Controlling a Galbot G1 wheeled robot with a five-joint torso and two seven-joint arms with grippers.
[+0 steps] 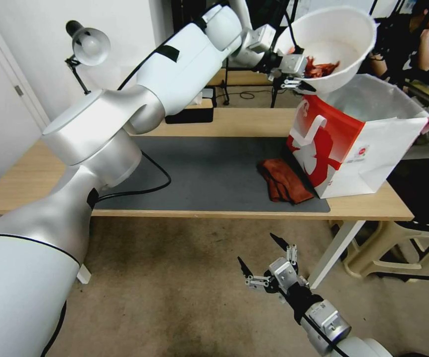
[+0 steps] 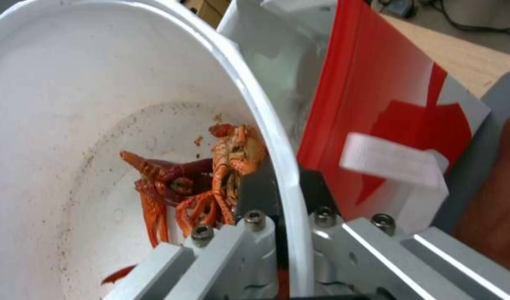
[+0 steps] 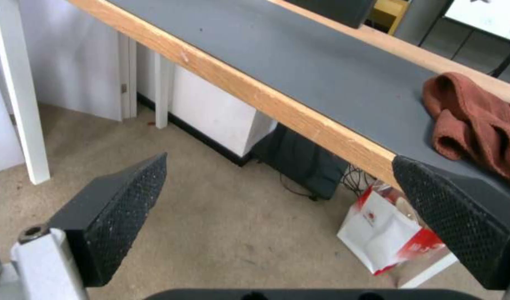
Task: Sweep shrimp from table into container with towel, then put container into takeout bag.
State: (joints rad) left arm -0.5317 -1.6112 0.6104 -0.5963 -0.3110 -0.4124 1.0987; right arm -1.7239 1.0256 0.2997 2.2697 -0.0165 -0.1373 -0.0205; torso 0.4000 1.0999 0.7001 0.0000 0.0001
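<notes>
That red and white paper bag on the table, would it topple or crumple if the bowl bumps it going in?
Probably a bit of both. The takeout bag is thin paper standing tall on the table and looks empty, so a nudge could tip or slide it. Its open top walls would likely buckle if the container, held by the left gripper, pressed on them.

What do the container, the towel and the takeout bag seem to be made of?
The container: likely plastic, smooth white and slightly glossy.
The towel: soft plush cloth, rust-brown, lying in limp folds.
The takeout bag: apparently paper, printed red and white, with crisp creases and a silvery lining.
</notes>
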